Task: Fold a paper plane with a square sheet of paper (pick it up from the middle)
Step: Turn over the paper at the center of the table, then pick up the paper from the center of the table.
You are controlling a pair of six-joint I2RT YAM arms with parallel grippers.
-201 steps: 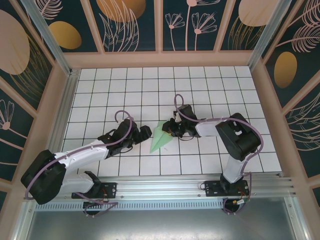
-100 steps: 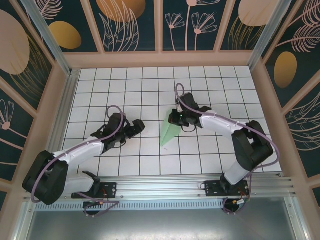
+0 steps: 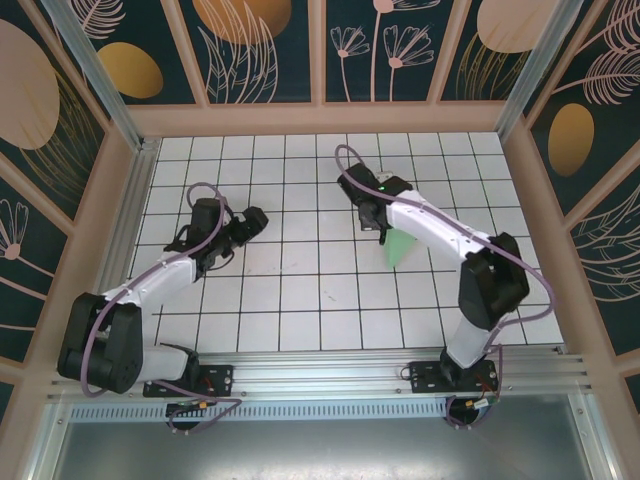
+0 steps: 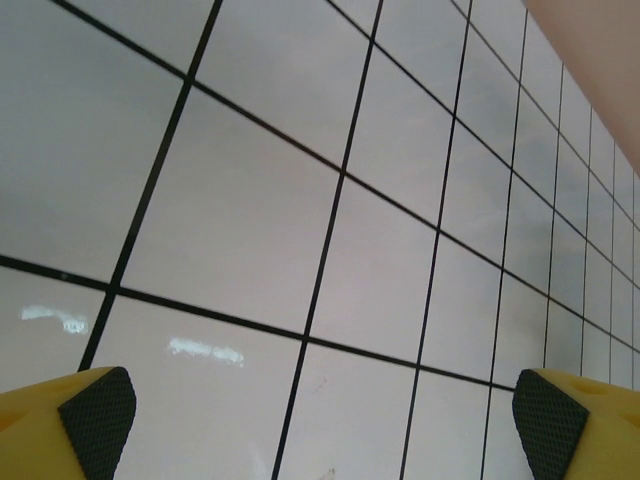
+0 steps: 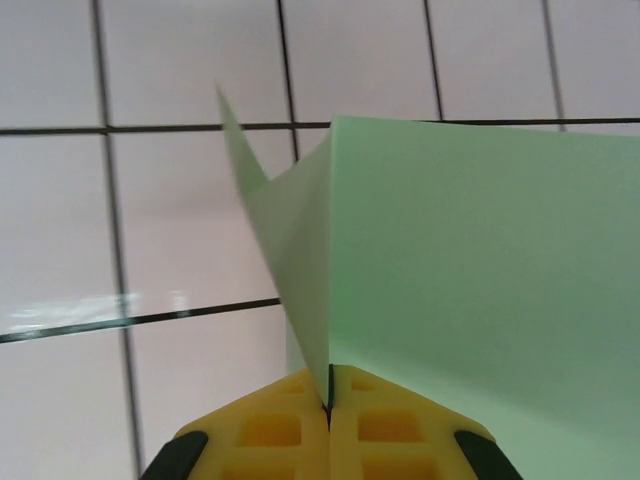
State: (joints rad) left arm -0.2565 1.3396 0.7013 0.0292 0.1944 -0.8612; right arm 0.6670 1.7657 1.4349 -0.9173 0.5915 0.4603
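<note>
Paper plane (image 3: 399, 249): light green, folded, seen from the top camera over the right-centre of the tiled table (image 3: 300, 160), on the near side of the right wrist. Part of it is hidden by the arm. The visible part narrows toward the near edge. Whether it touches the tiles cannot be told.

From the right wrist camera the plane (image 5: 450, 270) is seen close up. A folded edge is clamped low in the frame. From it a narrow flap rises leftward to a sharp point, and a broad flat panel spreads to the right. White tiles with black grid lines are seen behind it.

Right gripper (image 5: 328, 392): closed tight on the plane's fold, with the yellow fingers (image 5: 270, 428) pressed together and only the paper's edge between them. From above, the right gripper (image 3: 382, 228) is found just right of the table's middle, with the arm stretched far out from its base.

Left gripper (image 3: 248, 224): placed over the left half of the table, well apart from the plane. In its own camera the left gripper (image 4: 320, 420) is spread wide, with black textured pads (image 4: 97, 408) at opposite corners of the frame. Nothing is held; bare tiles lie between them.

The table is enclosed by wood-framed dark walls (image 3: 265, 50) with a floral pattern.
</note>
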